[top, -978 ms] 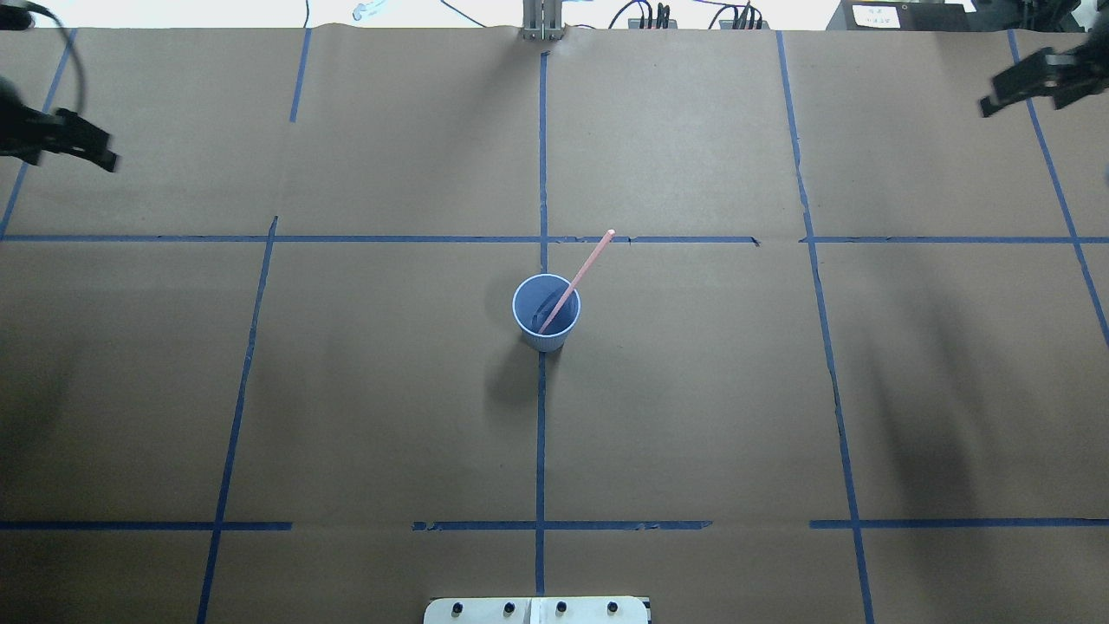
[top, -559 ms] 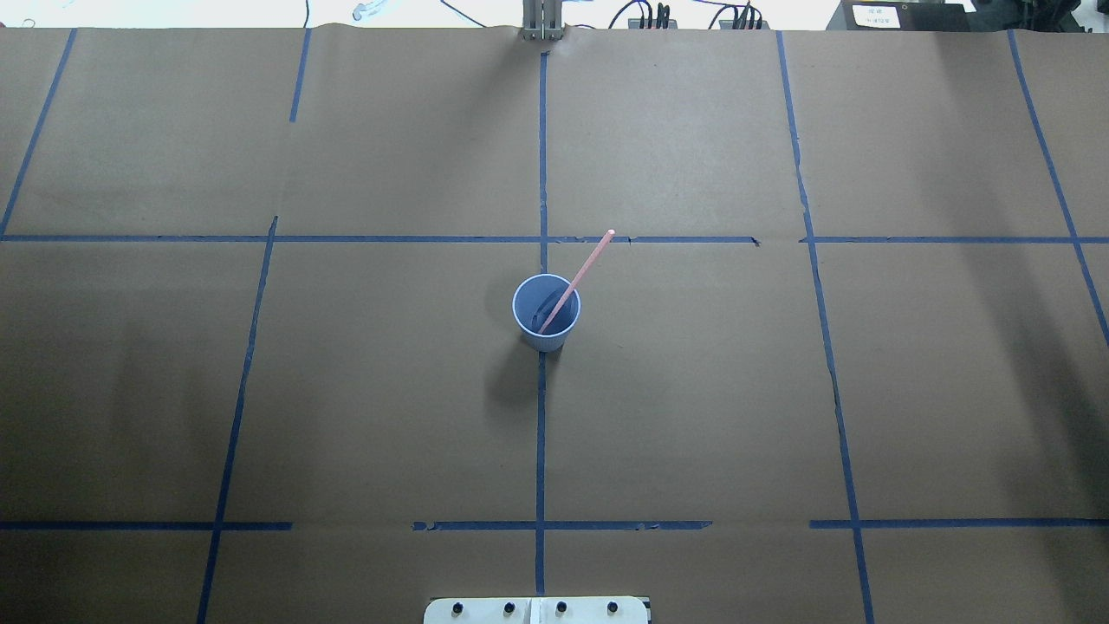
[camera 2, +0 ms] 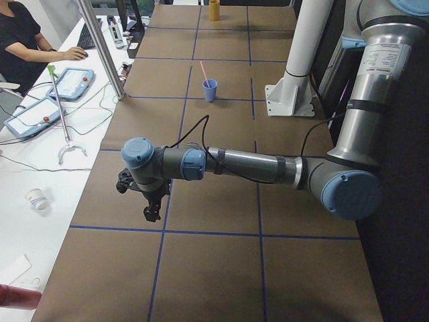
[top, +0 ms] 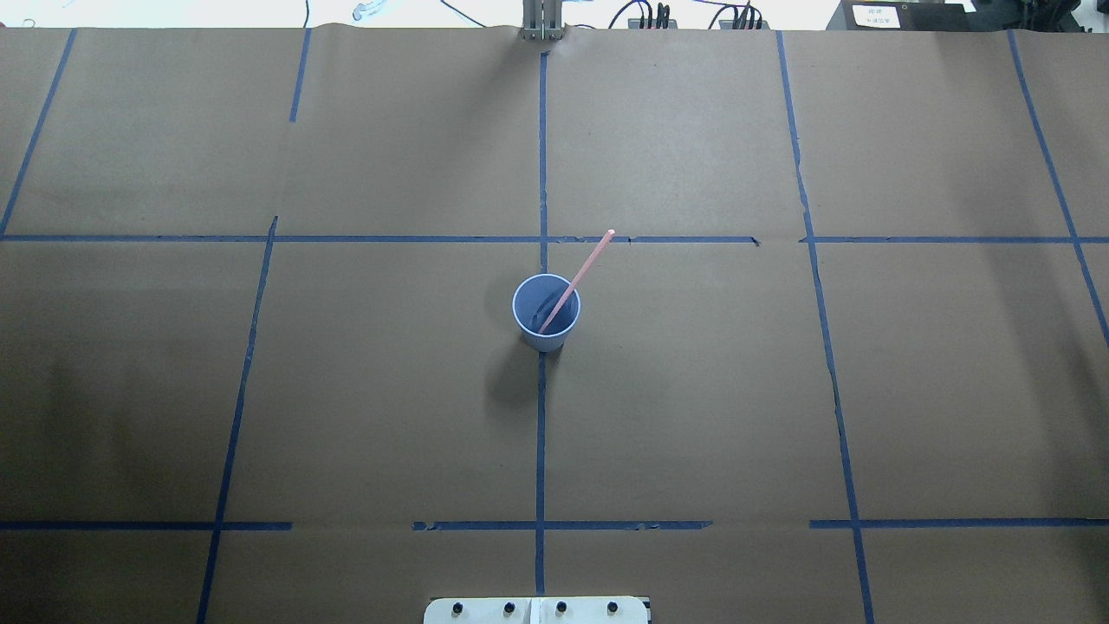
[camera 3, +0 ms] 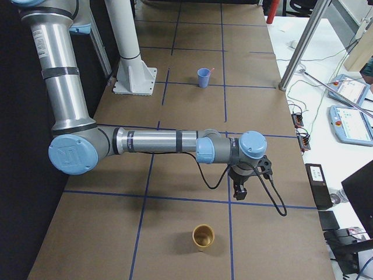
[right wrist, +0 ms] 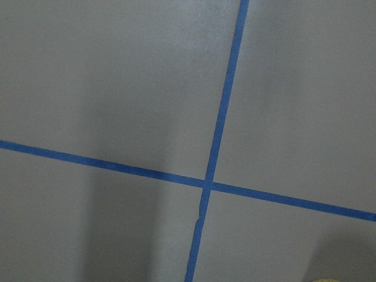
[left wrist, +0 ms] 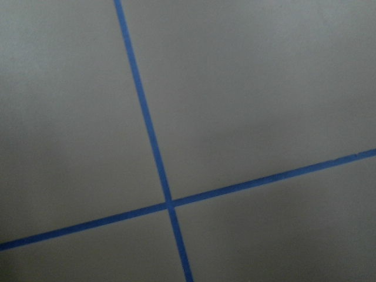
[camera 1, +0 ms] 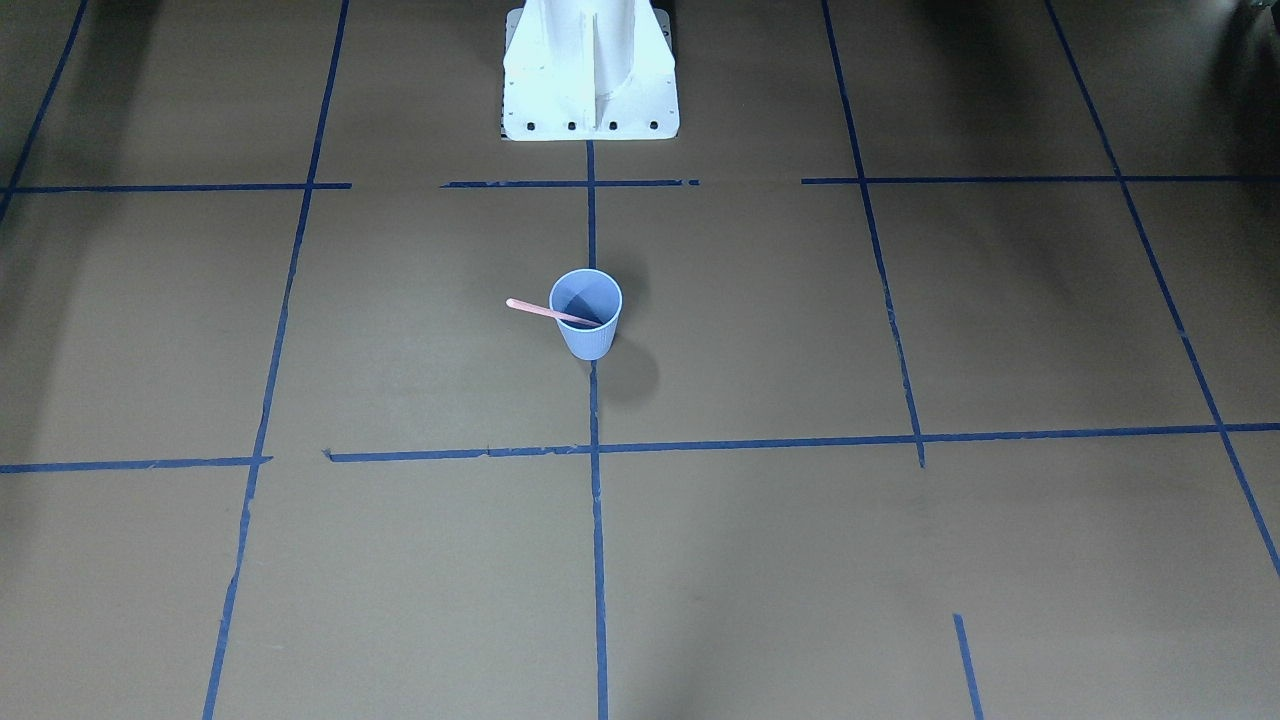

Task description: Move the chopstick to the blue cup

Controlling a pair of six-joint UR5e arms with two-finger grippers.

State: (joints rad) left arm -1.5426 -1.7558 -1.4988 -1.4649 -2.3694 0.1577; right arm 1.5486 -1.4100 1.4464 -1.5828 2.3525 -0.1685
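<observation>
The blue cup [top: 548, 343] stands upright at the middle of the table, also in the front view [camera 1: 588, 342]. The pale pink chopstick [top: 593, 255] leans inside it, its lower end in the cup and its upper end pointing far right over the rim; it also shows in the front view [camera 1: 528, 308]. My left gripper [camera 2: 153, 212] shows only in the left side view, far from the cup near the table's left end. My right gripper [camera 3: 239, 194] shows only in the right side view, near the right end. I cannot tell whether either is open or shut. Neither holds anything that I can see.
A yellow cup [camera 3: 203, 236] stands near the table's right end, close to my right gripper. The white robot base [camera 1: 590, 70] is on the near side of the blue cup. A metal post [camera 2: 100, 47], control pendants and an operator [camera 2: 20, 33] are at the far side.
Both grippers, seen at the overhead view's far corners one second ago, have moved outward out of that view. The cup and chopstick have not moved.
</observation>
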